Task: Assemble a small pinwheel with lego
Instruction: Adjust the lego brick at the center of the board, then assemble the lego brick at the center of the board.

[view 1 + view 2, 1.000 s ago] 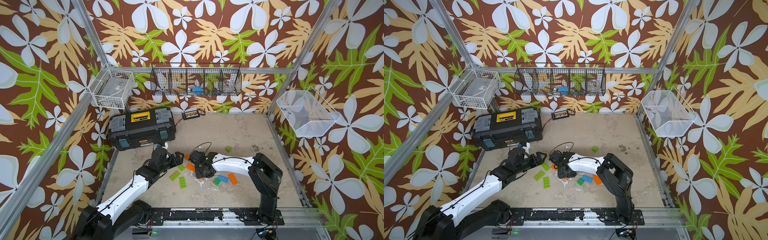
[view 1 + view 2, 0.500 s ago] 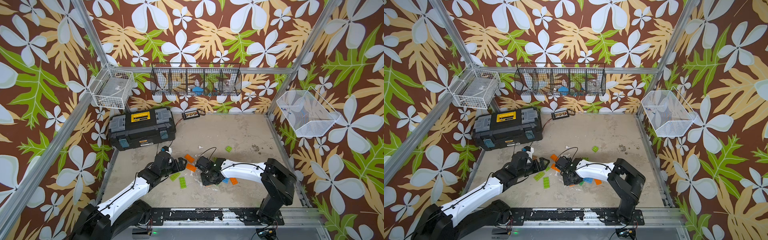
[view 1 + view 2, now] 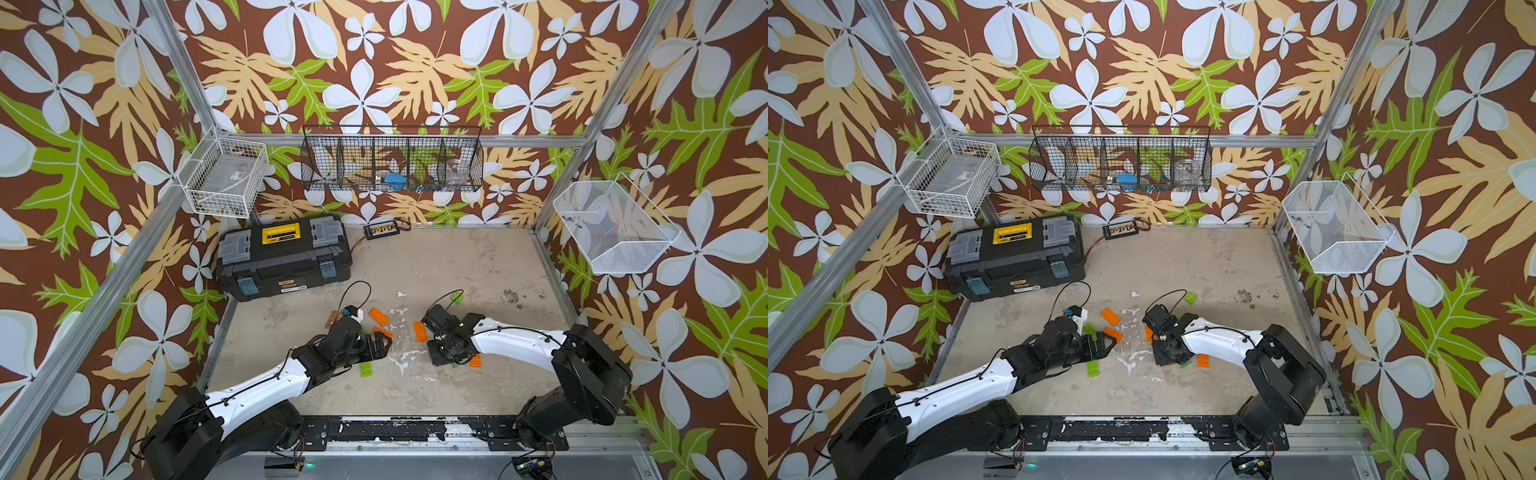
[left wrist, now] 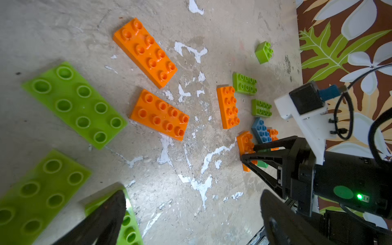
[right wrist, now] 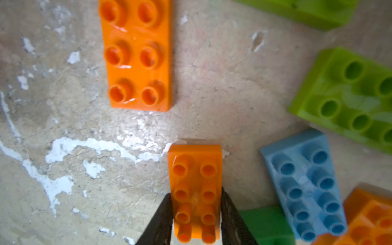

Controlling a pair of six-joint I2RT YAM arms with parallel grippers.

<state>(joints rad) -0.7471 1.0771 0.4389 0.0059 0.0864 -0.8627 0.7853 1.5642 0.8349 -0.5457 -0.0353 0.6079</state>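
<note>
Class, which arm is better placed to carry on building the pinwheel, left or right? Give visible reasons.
Right, probably: the right gripper clamps an orange brick by its long sides; the left gripper hangs open, empty, near lime bricks.

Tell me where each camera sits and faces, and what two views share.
Top views: high at the front, looking down on the beige table; left arm and right arm show.
Left wrist: low, looking across the table; open left gripper and right gripper show.
Right wrist: close, looking down; right gripper shut on an orange studded plastic brick.
Shared: both wrist views show that brick and a blue studded plastic brick.
</note>
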